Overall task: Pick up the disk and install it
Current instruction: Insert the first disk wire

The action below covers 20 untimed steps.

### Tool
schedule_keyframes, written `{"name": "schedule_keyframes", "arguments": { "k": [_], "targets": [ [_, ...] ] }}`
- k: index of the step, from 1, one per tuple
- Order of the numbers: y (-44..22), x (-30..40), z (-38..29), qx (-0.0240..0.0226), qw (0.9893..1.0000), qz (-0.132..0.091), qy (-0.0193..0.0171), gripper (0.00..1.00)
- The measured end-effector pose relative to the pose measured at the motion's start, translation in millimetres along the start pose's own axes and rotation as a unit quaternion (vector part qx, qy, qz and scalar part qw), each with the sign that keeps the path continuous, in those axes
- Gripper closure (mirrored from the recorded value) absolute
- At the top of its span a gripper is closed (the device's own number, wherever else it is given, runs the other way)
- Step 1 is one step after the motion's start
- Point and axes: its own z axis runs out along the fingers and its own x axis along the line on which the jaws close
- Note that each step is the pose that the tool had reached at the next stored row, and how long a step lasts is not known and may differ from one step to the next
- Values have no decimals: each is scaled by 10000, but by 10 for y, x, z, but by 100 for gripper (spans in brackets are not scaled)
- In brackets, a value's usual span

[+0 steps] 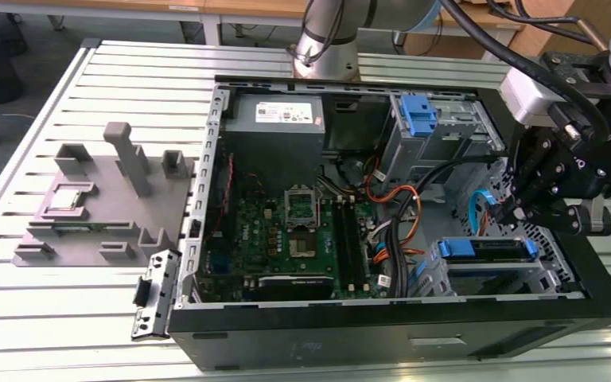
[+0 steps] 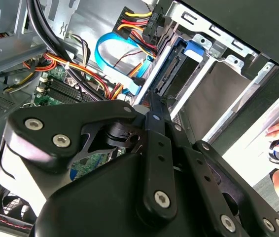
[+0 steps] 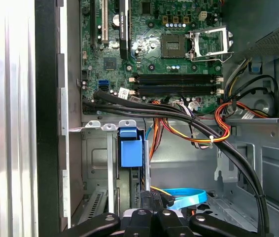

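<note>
Open computer case (image 1: 391,334) lies on the slatted worktop (image 1: 61,318). The disk (image 1: 483,248) is seen edge-on in the drive cage (image 1: 560,274) at the exterior view's right, with the blue carrier edge facing up. The hand (image 1: 520,208) is held just above it and drawn closed, with nothing visibly between the tips. Contact with the carrier cannot be made out.

Risks, as judged:
- The disk may be skewed and jammed in the cage, or only part-seated, if it is pressed off-centre.
- The blue flat cable (image 3: 189,197), lying just beside the hand, may be snagged or pinched against the cage.
</note>
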Motion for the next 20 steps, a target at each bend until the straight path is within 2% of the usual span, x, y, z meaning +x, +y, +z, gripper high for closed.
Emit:
{"name": "schedule_keyframes", "arguments": {
  "k": [13, 20],
  "targets": [
    [3, -104, 7, 0, 10000, 0, 0, 90],
    [-2, -110, -8, -3, 10000, 1, -1, 90]
  ]
}}
